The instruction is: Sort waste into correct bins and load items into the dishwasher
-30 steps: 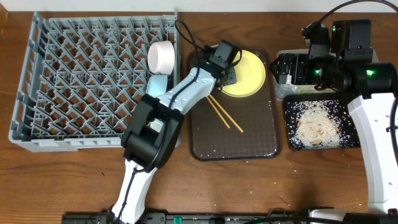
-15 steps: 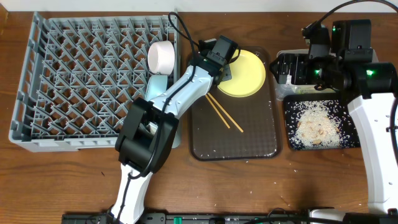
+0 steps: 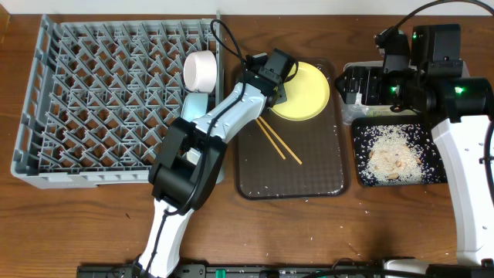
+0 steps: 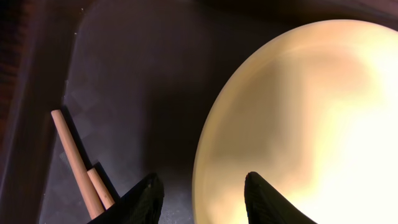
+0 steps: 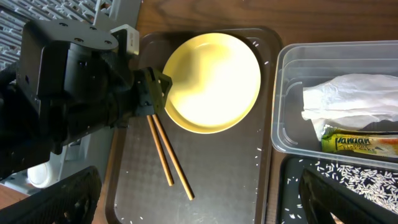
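The yellow plate (image 3: 307,91) lies at the far end of the brown serving tray (image 3: 309,179). My left gripper (image 3: 282,89) is at the plate's left edge. In the left wrist view, my left gripper (image 4: 202,186) stands open astride the rim. One finger is over the tray, the other over the plate (image 4: 311,112). Two chopsticks (image 3: 278,140) lie on the tray beside it. My right gripper (image 5: 205,199) hovers wide open and holds nothing. The grey dishwasher rack (image 3: 108,100) holds a white bowl (image 3: 201,69) and a light-blue bowl (image 3: 195,103).
A clear tub (image 5: 281,124) at the right holds a crumpled napkin (image 5: 348,99) and a green wrapper (image 5: 360,144). The black tray (image 3: 361,174) in front of it carries rice and pale crumbs. Loose grains dot the brown tray and the table's front edge.
My left arm's elbow has swayed slightly while its gripper stayed at the plate's rim. The right arm has not moved.
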`<action>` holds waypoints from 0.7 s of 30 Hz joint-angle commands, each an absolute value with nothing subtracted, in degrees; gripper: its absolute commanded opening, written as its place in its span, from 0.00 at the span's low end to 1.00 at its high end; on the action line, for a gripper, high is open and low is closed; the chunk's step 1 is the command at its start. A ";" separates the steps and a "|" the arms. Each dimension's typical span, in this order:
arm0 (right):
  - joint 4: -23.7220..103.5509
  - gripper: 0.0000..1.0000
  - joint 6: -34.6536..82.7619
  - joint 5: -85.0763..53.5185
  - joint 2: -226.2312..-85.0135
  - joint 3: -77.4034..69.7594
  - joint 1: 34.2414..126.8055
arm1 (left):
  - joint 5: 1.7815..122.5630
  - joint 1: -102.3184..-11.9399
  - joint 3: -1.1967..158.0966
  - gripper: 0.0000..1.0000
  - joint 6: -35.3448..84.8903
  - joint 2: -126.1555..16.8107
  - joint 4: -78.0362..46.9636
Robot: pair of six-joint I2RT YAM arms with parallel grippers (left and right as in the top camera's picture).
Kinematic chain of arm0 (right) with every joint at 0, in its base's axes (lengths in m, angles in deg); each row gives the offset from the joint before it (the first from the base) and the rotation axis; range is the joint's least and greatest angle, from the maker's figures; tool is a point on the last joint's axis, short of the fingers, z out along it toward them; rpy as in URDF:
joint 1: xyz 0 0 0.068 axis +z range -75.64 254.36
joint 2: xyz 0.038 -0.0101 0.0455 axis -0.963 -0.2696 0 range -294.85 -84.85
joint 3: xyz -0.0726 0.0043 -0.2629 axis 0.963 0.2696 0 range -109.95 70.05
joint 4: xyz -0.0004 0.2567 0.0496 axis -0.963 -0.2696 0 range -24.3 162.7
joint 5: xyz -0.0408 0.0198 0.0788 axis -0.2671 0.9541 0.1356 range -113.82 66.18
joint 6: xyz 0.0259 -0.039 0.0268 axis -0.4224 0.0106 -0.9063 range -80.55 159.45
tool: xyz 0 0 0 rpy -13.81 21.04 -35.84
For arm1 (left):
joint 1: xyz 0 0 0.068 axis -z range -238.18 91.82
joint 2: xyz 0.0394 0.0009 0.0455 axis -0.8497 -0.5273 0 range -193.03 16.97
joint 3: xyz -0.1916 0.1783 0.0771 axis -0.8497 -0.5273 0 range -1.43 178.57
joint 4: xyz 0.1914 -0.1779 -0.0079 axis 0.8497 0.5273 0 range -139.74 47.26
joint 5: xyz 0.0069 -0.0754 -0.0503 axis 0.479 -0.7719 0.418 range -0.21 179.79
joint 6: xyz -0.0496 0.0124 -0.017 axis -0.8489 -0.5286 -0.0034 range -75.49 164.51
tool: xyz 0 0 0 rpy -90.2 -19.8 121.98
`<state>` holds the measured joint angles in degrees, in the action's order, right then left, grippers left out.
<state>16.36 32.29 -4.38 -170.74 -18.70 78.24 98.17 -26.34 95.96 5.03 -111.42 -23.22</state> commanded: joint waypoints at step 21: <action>16.30 0.99 32.25 -4.53 -171.04 -18.74 78.28 | 99.31 -25.69 95.83 0.08 2.34 -115.05 -24.97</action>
<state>16.36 32.29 -4.38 -170.74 -18.70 78.24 98.98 -25.40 95.96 2.31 -114.22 -25.49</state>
